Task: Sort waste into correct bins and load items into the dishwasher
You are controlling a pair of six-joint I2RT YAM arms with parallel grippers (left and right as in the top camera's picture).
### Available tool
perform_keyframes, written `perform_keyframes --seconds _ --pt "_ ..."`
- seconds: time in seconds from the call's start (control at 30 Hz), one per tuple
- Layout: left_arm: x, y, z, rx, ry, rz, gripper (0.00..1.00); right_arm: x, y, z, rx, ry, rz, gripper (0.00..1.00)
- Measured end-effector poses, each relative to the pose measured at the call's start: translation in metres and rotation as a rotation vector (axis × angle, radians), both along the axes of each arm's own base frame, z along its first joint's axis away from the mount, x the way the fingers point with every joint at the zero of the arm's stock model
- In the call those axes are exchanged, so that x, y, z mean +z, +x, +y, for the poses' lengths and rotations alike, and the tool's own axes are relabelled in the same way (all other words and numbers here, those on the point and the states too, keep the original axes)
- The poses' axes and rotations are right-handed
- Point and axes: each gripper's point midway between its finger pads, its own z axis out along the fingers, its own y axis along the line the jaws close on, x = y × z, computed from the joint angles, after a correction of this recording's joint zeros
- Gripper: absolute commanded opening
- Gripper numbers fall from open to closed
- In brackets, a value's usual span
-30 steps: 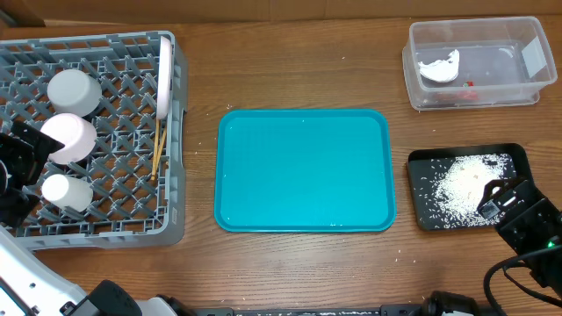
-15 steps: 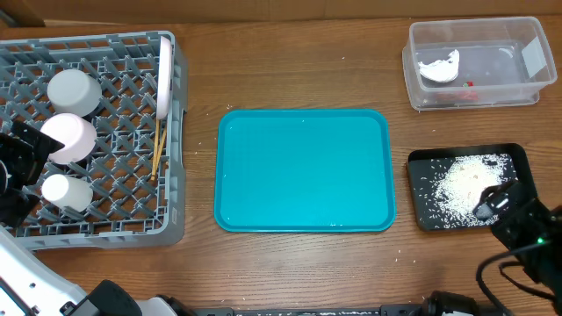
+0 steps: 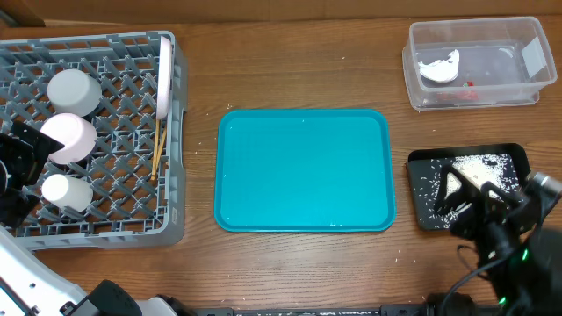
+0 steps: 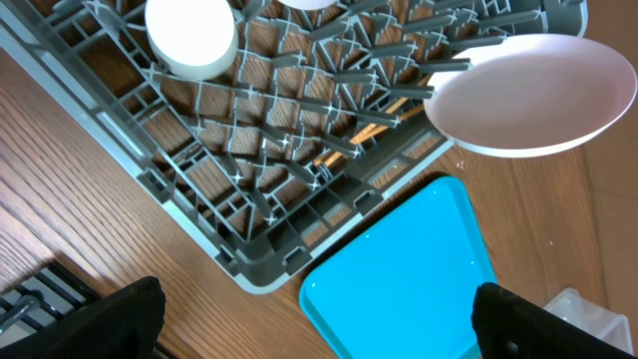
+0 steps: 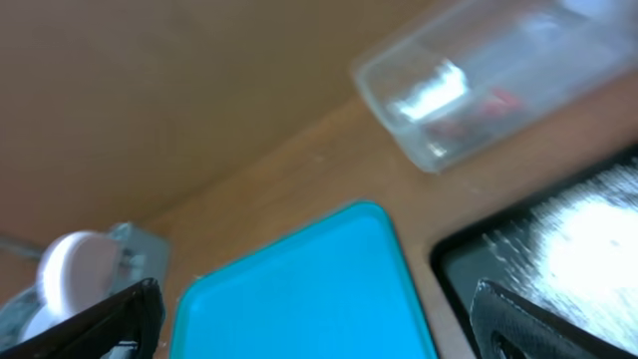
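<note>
The grey dish rack (image 3: pixel 114 202) at the left holds a white bowl (image 3: pixel 72 90), a pale bowl (image 3: pixel 70 136), a small cup (image 3: pixel 66 191), an upright plate (image 3: pixel 164 77) and chopsticks (image 3: pixel 158 149). The clear tub (image 3: pixel 474 92) at the back right holds the napkin (image 3: pixel 439 68) and the red wrapper (image 3: pixel 470 86). Rice (image 3: pixel 479 167) lies in the black tray (image 3: pixel 421 189). My right gripper (image 3: pixel 474 197) is open and empty over that tray's front. My left gripper (image 3: pixel 18 171) is open and empty at the rack's left edge. The left wrist view shows the plate (image 4: pixel 528 95) and the rack (image 4: pixel 249 209).
The teal serving tray (image 3: pixel 303 171) lies in the middle of the table with nothing on it; it also shows in the left wrist view (image 4: pixel 409 289) and the blurred right wrist view (image 5: pixel 299 289). A few rice grains lie on the wood by the black tray.
My right gripper has swung left and turned, and now covers the front part of the black tray and some rice. The left arm has not moved.
</note>
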Motion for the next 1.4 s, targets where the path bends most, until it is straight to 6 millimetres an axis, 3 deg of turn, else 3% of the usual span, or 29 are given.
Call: perform_keyframes --seconds 0.33,0.57,0.7,0.8,0.9,1.07,1.4 --pt "0.000 0.000 0.000 0.000 0.000 0.000 1.00 -0.037 0.011 0.007 0.050 -0.083 -0.295 1.00" --pt "0.000 0.000 0.000 0.000 0.001 0.001 1.00 -0.070 0.028 0.008 0.052 -0.103 -0.394 1.00" --pt "0.000 0.000 0.000 0.000 0.001 0.000 1.00 -0.079 0.034 0.008 0.051 -0.113 -0.456 1.00" --pt "0.000 0.000 0.000 0.000 0.001 0.001 1.00 -0.095 0.037 0.008 0.055 -0.144 -0.425 1.00" --pt "0.000 0.000 0.000 0.000 0.001 0.000 1.00 -0.095 0.037 0.010 0.069 -0.211 -0.429 1.00" --pt "0.000 0.000 0.000 0.000 0.000 0.000 1.00 -0.124 0.038 0.007 0.081 -0.312 -0.322 1.00" --pt "0.000 0.000 0.000 0.000 0.000 0.000 1.00 -0.124 0.039 0.000 0.051 -0.365 -0.319 1.00"
